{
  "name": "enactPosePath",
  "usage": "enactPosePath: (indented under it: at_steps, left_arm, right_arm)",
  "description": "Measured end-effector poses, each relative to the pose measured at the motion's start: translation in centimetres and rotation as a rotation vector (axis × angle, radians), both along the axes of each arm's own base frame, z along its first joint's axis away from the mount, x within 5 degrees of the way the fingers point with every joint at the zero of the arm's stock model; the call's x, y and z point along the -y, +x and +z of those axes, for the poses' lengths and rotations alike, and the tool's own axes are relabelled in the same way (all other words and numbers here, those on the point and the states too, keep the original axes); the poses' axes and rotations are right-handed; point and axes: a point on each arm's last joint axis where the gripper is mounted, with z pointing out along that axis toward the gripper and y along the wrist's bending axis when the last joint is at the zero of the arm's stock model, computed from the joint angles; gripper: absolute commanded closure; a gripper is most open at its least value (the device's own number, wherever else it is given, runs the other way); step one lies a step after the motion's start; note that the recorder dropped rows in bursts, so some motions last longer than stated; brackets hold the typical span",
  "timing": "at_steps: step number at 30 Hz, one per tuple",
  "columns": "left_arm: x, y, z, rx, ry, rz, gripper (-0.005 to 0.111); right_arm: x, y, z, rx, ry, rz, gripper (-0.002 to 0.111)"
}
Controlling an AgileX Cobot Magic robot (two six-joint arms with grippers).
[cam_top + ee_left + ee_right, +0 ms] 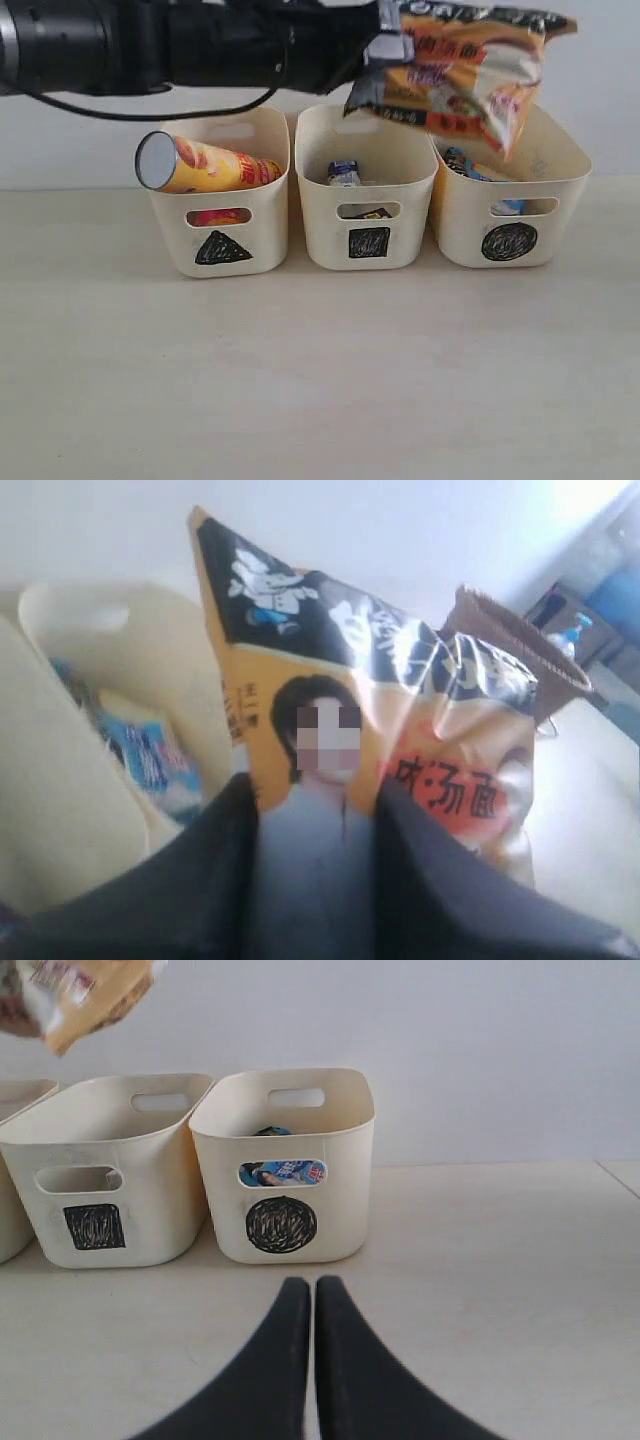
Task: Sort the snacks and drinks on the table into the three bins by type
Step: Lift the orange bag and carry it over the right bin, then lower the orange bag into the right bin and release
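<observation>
The orange-white noodle bag (pixel 470 70) hangs in the air, pinched at one edge by the left gripper (pixel 385 45), whose dark fingers (pixel 200 880) press against the packet from both sides. In the exterior view the bag sits above the circle bin (pixel 455 235), with its left part over the right rim of the square bin (pixel 320 230). The circle bin already holds a blue-white noodle bag (pixel 465 165), which also shows through the handle slot in the right wrist view. A small blue-white carton (pixel 344 173) stands in the square bin. In the triangle bin (pixel 260 225) a yellow chip tube (pixel 200 165) lies tilted, its silver end poking over the left rim, and something pink-red shows through the slot below it. All three bins stand side by side along the far edge of the table (pixel 300 380). The right gripper (pixel 312 1285) is well above the bare tabletop in front of the circle bin - its jaws pressed together, holding nothing.
</observation>
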Motion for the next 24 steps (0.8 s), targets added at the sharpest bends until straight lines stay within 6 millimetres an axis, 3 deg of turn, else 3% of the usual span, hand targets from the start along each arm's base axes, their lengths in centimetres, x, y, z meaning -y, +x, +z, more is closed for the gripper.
enactPosePath:
  at_steps: [3,6,10,16,24]
  left_arm:
    - [1.8,1.3,1.2,0.036,-0.045,0.009,0.102]
    - [3.6,3.1,0.6,0.046,-0.072,0.011,0.102]
    - [5.8,5.8,-1.6,0.059,-0.083,0.051,0.102]
    - [7.5,9.3,-5.4,0.062,-0.107,0.114,0.102]
    - [9.8,10.5,-9.0,0.110,-0.085,0.145,0.102]
  right_arm:
    - [0.0,0.0,0.0,0.000,0.000,0.000,0.108]
    - [0.0,0.0,0.0,0.000,0.000,0.000,0.108]
    - [0.0,0.0,0.0,0.000,0.000,0.000,0.108]
    - [0.0,0.0,0.0,0.000,0.000,0.000,0.108]
    - [0.0,0.0,0.0,0.000,0.000,0.000,0.108]
